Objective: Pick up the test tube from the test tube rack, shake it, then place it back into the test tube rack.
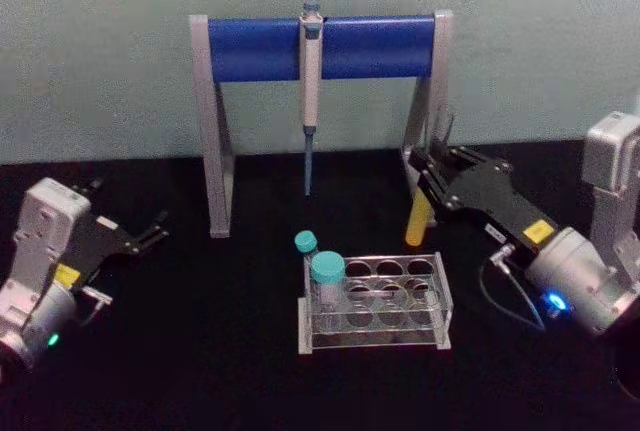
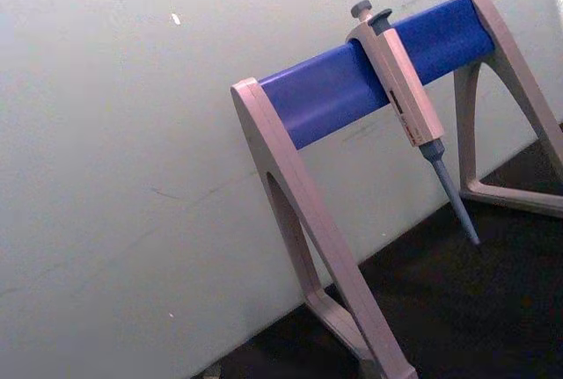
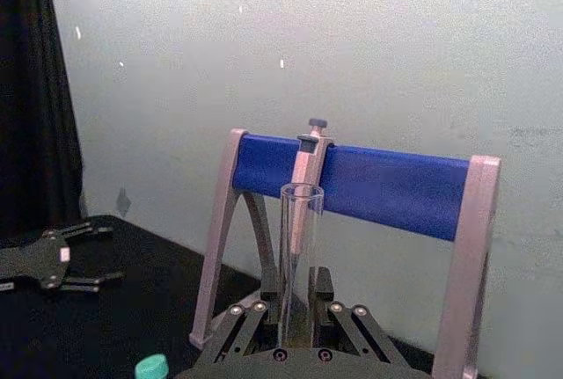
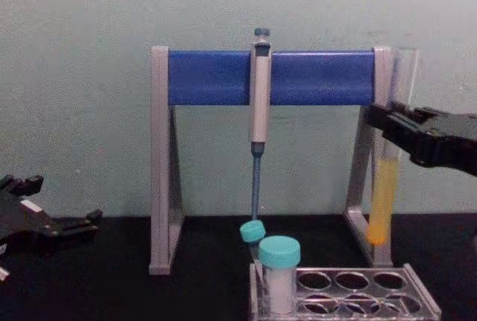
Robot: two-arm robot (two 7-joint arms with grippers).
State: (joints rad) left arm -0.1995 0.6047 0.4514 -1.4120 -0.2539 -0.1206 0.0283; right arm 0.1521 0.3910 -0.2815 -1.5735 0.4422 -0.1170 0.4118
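Right hand (image 1: 425, 166) closed on test tube (image 1: 418, 223), gripping clear section above yellow liquid. Tube upright, in air behind test tube rack (image 1: 443, 296), beside right leg of pipette stand (image 1: 428, 101). Judgement: thin glass, so light, stiff, slick, fragile. Grip point fine; moderate squeeze only. No cap, so shake gently and near upright. Left hand (image 1: 150, 231) idle at counter's left, fingers spread, empty.
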